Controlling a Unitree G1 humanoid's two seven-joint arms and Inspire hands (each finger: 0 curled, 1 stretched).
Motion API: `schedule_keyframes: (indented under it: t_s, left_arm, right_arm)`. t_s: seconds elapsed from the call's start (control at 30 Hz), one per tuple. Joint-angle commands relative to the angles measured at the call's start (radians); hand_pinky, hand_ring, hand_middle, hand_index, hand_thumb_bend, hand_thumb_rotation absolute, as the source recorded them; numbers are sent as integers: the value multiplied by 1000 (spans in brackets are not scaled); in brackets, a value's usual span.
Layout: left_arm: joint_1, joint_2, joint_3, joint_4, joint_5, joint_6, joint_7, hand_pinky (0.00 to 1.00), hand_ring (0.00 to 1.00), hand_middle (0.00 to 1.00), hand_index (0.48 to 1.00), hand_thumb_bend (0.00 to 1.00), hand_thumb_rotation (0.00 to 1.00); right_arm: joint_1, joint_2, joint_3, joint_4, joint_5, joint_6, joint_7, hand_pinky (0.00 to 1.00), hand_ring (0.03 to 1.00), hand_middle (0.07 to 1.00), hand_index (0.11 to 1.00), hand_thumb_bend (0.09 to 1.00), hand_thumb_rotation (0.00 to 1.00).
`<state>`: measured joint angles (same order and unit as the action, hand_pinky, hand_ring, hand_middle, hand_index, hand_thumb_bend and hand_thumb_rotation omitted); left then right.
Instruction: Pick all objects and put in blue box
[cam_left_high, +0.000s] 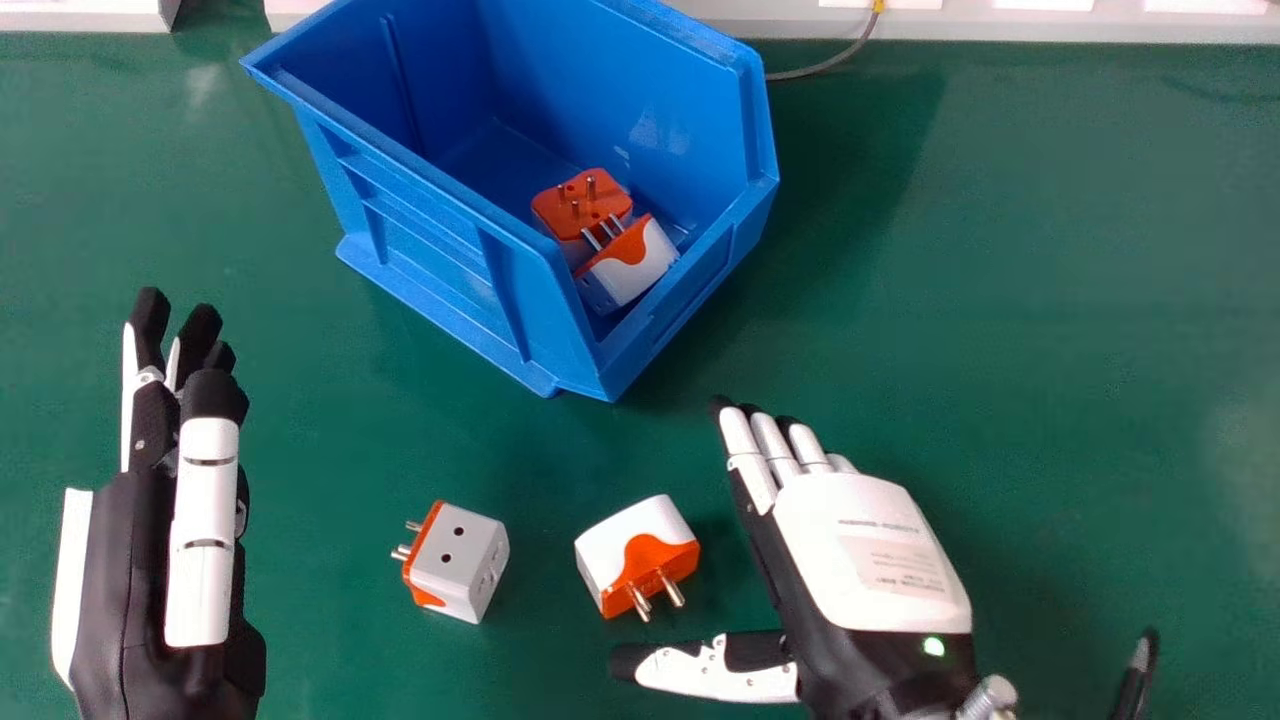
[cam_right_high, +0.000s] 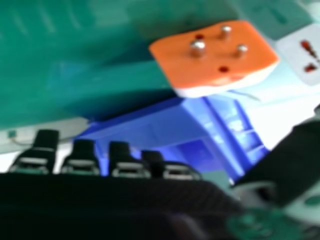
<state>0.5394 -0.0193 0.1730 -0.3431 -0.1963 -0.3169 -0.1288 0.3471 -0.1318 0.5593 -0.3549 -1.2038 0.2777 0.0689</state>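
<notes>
Left hand (cam_left_high: 135, 560) and right hand (cam_left_high: 835, 515), its back bearing tiny illegible print (cam_left_high: 893, 578), are straight-fingered and empty.

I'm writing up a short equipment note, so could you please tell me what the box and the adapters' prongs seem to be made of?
The blue box looks like moulded plastic, semi-gloss, judging by its ribbed side and soft reflections inside. The prongs appear to be smooth, polished metal, given their silvery shine and bright highlights, though which metal I can't tell.
</notes>
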Motion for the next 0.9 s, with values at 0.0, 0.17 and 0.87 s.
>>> schedule_keyframes:
  t_s: [0.0, 0.17, 0.87]
  left_arm:
    - [9, 7, 2, -29, -2, -10, -1, 1000, 990, 985, 1000, 522, 1000]
    - [5, 8, 4, -22, -4, -19, -4, 1000, 991, 986, 1000, 520, 1000]
    - [7, 10, 4, -28, -11, -7, -12, 1000, 1000, 998, 1000, 552, 1000]
  right_arm:
    - [-26, 52, 52, -4, -14, 11, 10, 923, 989, 1000, 993, 638, 693]
    - [-74, 60, 58, 40, -22, 27, 14, 918, 984, 1000, 990, 637, 706]
    - [-183, 52, 125, 138, -37, 88, 35, 783, 878, 920, 888, 696, 617]
